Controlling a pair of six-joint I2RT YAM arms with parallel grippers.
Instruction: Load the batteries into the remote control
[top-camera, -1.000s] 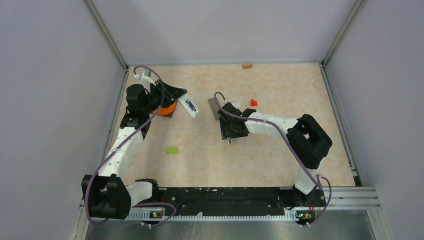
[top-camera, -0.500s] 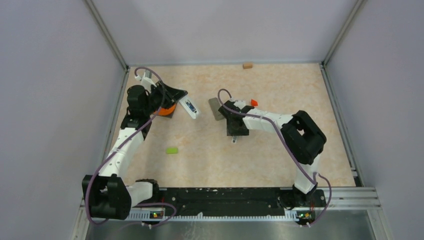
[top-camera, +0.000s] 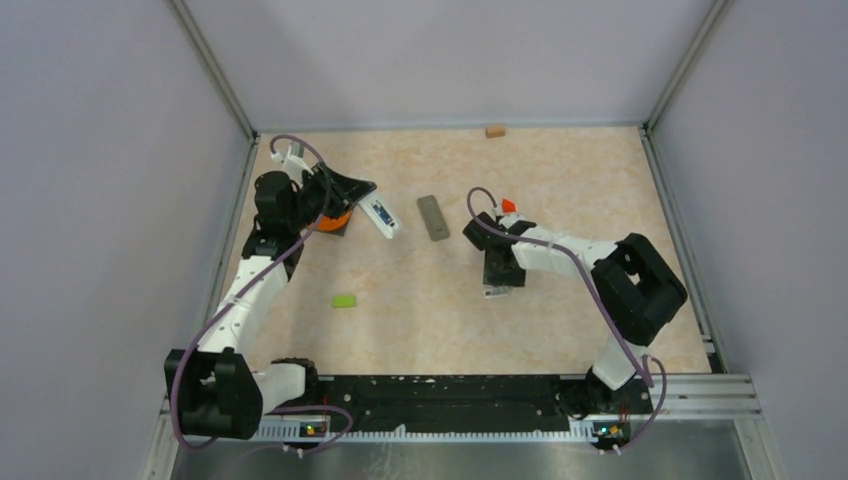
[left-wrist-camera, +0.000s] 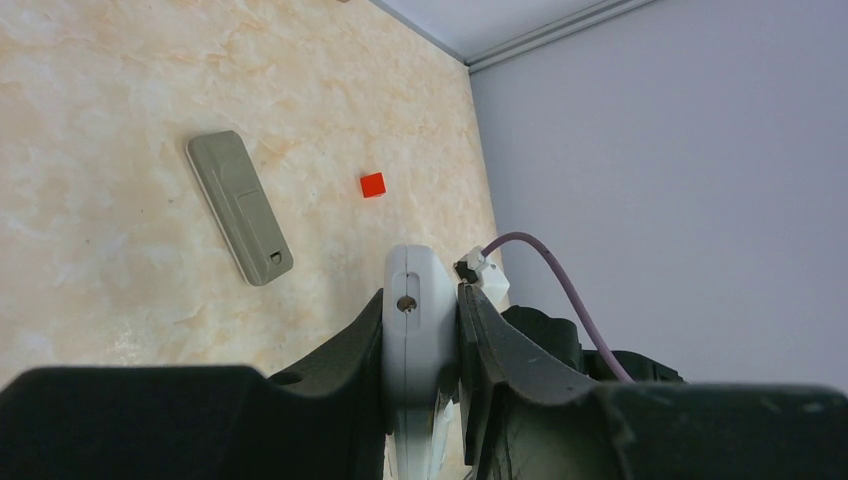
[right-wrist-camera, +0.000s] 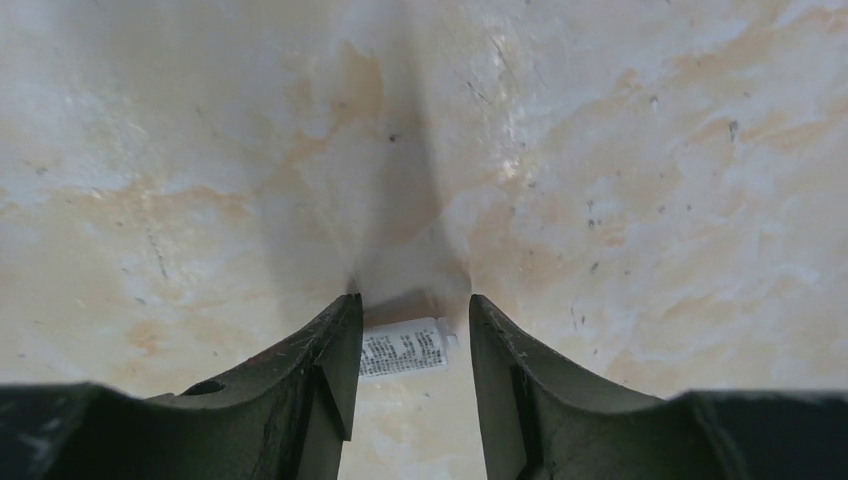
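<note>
My left gripper (top-camera: 362, 198) is shut on the white remote control (top-camera: 380, 214), held at the far left; a blue battery shows in its open back. In the left wrist view the remote (left-wrist-camera: 420, 330) is pinched edge-on between both jaws of the left gripper (left-wrist-camera: 420, 300). My right gripper (top-camera: 496, 286) points down at the table's middle right. In the right wrist view a small pale cylinder with printed text, a battery (right-wrist-camera: 403, 347), lies on the table within the right gripper (right-wrist-camera: 410, 320). It touches the left finger, with a gap to the right one. Other batteries are out of view.
A grey battery cover (top-camera: 432, 217) lies flat between the arms and also shows in the left wrist view (left-wrist-camera: 238, 207). A red wedge block (top-camera: 508, 205) sits behind the right gripper. A green piece (top-camera: 344, 301) lies at the left, a tan block (top-camera: 494, 130) by the back wall, an orange object (top-camera: 341, 216) under the left gripper.
My right arm has swung right, away from the grey cover, which is now uncovered. The pale cylinder stayed at its fingertips. The left arm has not moved.
</note>
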